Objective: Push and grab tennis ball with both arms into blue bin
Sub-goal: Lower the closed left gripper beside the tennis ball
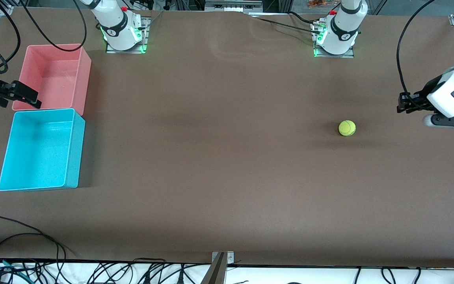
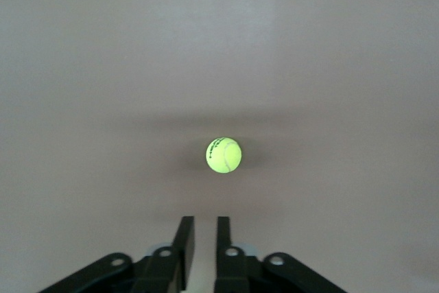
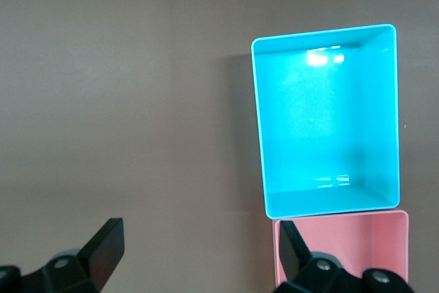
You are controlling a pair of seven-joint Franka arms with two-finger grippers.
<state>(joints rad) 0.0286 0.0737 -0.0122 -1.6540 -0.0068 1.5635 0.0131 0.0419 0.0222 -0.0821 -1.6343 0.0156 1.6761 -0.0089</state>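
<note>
The tennis ball (image 1: 347,128) is a small yellow-green ball lying on the brown table toward the left arm's end; it also shows in the left wrist view (image 2: 223,155). My left gripper (image 1: 401,103) hovers high above the table near the ball, apart from it. Its fingers (image 2: 185,238) are close together with a narrow gap and hold nothing, and the ball lies straight ahead of them. The blue bin (image 1: 75,150) stands at the right arm's end and has nothing in it; it also shows in the right wrist view (image 3: 329,204). My right gripper (image 1: 28,96) is wide open over the pink bin's edge next to the blue bin.
A pink bin (image 1: 85,79) stands against the blue bin, farther from the front camera; it also shows in the right wrist view (image 3: 343,252). A wide stretch of brown table lies between the ball and the bins. Cables run along the table's front edge (image 1: 22,232).
</note>
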